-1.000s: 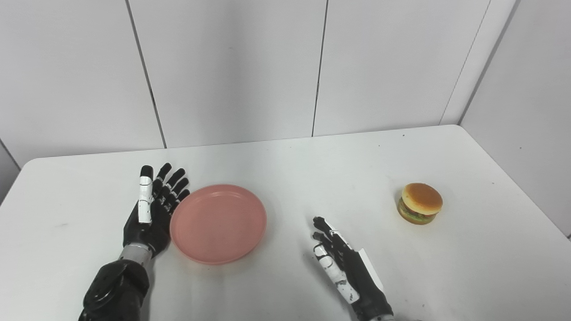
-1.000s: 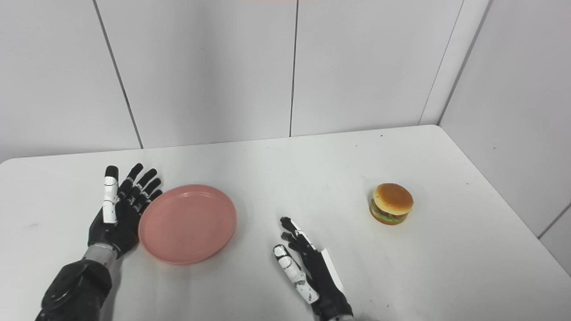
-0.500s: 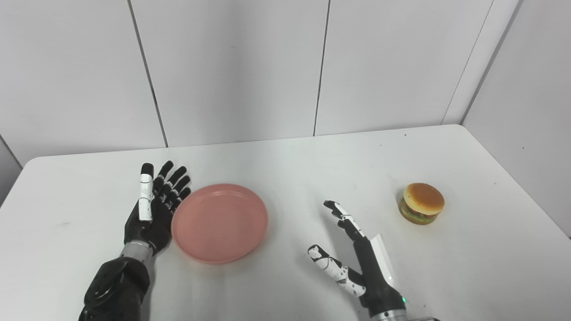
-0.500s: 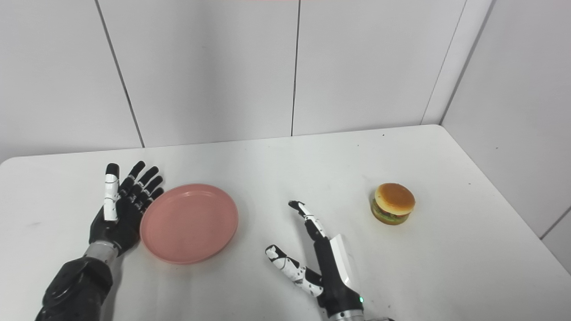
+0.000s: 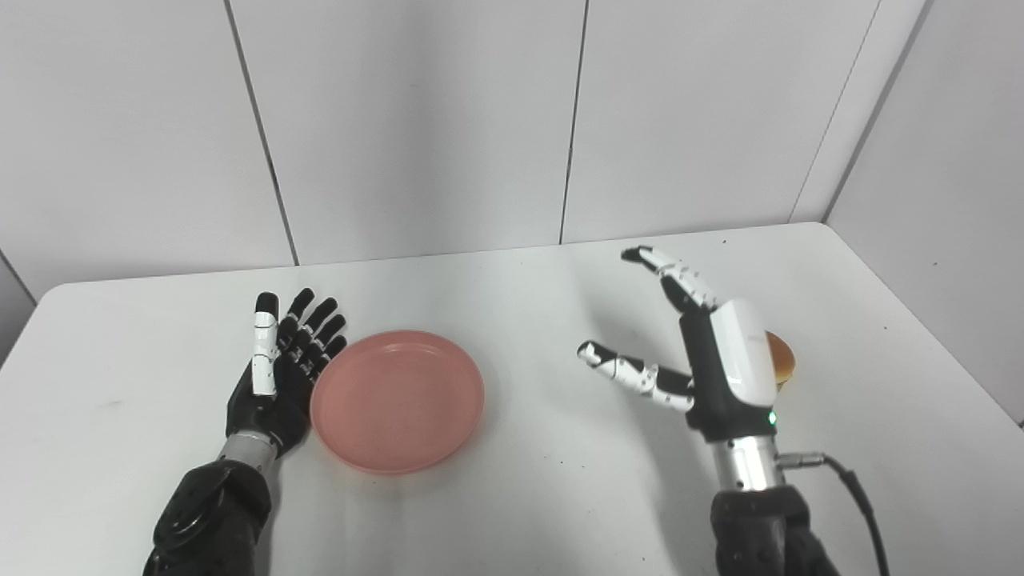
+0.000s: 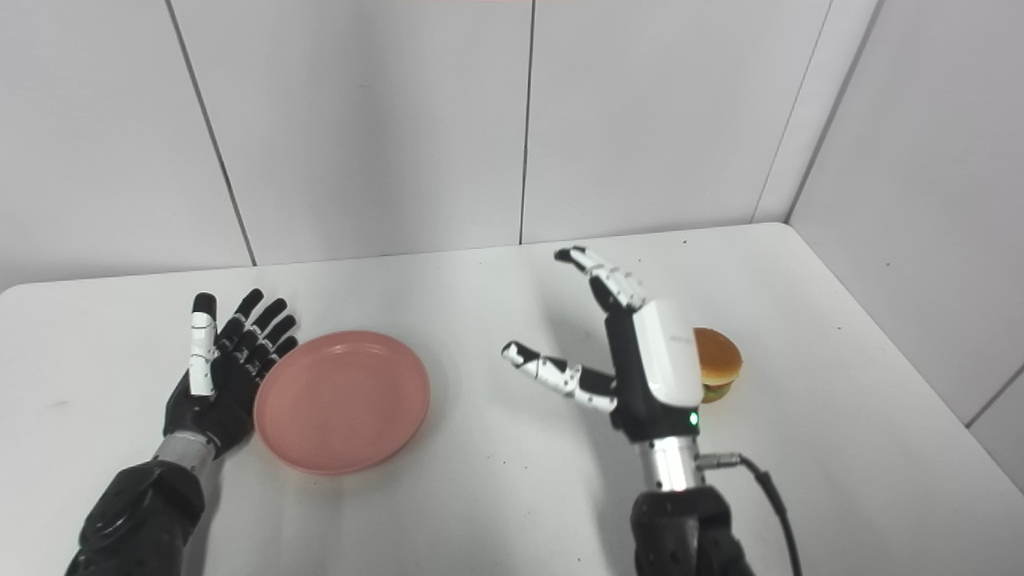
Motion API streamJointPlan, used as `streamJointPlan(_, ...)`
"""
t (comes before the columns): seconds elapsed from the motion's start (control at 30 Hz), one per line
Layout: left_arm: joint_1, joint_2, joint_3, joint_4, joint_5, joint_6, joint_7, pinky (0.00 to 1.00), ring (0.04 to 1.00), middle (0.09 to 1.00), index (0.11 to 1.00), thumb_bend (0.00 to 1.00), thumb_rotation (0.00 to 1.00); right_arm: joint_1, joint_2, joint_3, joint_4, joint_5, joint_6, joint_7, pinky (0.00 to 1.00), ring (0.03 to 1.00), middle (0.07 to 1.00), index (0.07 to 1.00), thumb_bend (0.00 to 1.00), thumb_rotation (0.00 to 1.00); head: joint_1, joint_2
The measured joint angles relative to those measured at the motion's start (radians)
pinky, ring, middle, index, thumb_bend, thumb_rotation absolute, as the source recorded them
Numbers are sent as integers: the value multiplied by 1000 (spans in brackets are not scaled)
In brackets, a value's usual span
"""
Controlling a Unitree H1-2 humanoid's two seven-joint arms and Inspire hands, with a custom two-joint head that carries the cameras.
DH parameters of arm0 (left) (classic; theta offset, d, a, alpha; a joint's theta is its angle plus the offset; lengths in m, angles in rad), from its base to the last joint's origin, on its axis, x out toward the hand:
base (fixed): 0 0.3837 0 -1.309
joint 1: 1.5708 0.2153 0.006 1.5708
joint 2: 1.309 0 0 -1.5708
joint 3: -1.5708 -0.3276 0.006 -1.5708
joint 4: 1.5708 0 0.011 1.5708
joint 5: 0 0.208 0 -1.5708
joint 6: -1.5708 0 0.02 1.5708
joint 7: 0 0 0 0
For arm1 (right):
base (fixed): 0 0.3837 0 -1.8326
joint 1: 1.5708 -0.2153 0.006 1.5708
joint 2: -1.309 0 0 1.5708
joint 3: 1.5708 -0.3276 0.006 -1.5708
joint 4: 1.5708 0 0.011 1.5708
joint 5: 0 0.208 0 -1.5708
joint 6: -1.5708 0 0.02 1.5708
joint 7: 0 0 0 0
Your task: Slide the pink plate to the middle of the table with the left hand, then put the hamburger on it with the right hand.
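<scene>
- We count one pink plate (image 5: 398, 400).
- We count one hamburger (image 6: 718, 364).
- We count two hands: the left hand (image 5: 276, 376) and the right hand (image 5: 708, 360).
- We count one table (image 5: 520, 496).

Lab: bare panelled walls (image 5: 416, 120), white table (image 5: 520, 512)

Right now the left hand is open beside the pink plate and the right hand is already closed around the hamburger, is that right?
Not quite. The left hand is open beside the pink plate, but the right hand is open too, raised in front of the hamburger and holding nothing. The right eye view shows this.
</scene>
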Motion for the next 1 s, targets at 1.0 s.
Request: streamJointPlan(1.0,-10,-1,1,39,5,-47,-9,990,955,947,961,792,867,-139,-244,-83,387,-154,92,-66,832,830,809,759,742,724,-38,17)
